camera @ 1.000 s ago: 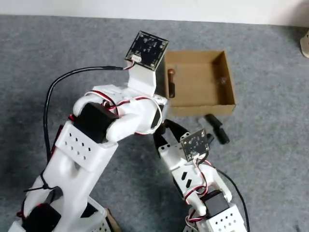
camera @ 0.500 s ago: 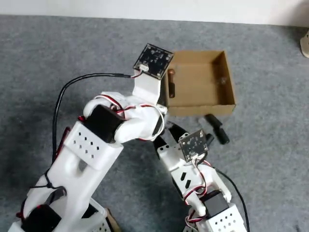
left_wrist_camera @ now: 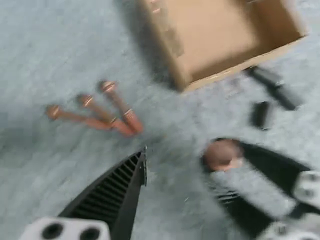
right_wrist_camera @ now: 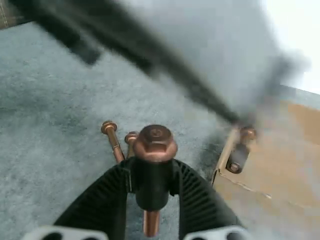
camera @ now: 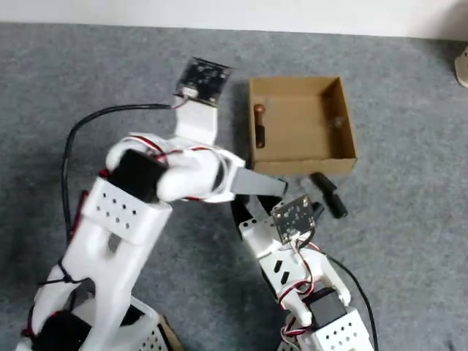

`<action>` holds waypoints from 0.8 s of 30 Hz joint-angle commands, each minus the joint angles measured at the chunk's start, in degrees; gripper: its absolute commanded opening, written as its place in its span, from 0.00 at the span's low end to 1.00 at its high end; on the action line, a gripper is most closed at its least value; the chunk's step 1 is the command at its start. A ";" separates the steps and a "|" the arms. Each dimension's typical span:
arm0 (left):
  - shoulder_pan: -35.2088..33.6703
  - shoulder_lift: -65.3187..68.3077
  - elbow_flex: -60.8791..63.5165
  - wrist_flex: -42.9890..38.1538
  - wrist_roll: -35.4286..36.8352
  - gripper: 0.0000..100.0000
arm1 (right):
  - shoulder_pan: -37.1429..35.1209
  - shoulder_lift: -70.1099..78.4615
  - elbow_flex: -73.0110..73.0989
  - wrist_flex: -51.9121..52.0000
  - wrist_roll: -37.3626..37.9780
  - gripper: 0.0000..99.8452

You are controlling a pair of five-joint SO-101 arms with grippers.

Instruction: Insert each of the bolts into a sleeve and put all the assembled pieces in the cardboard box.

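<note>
Because the right gripper (right_wrist_camera: 151, 171) is clamped on the short black cylindrical sleeve (right_wrist_camera: 151, 191) and not on the copper-coloured flange-headed bolt (right_wrist_camera: 155, 142) that runs through it, only the bolt's own head keeps it seated. My first worry is that tipping the pair head-down over the open brown cardboard box (camera: 342, 157) would let the bolt slide out and land unassembled. The pair hovers just off the box's front-left corner, on the arms' side.

The second risk is a knock. The left gripper (left_wrist_camera: 137, 175), spread wide and holding nothing, sits just beside the right one, between it and the box's front wall. A lift toward the box could strike it and jar the sleeve loose. A low approach might also catch the box's rim.

The right wrist view settles the grip: the sleeve is squeezed at mid-length, with the head above it and the shank end poking out below. In the high view that hold lies beneath the left gripper's grey finger.

The left wrist view gives three loose copper bolts (left_wrist_camera: 95, 110) lying side by side on the grey carpet (camera: 409, 256) off the box's left wall, where the high view has the white left arm (camera: 146, 197) across them.

The high view looks into the box. One finished bolt-and-sleeve piece (camera: 258, 126) lies along the left inner wall, and loose black sleeves (camera: 329, 194) lie just outside the front wall.
</note>
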 commanded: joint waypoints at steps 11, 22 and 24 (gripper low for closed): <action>-32.04 -1.54 21.85 9.23 0.97 0.70 | 8.66 -0.22 4.62 2.24 -0.62 0.00; -32.40 -1.54 36.26 -9.05 10.20 0.70 | 8.92 9.89 -9.71 9.01 -0.62 0.00; -32.40 -1.54 37.67 -10.64 10.20 0.70 | 8.92 17.36 -14.29 8.92 -0.70 0.00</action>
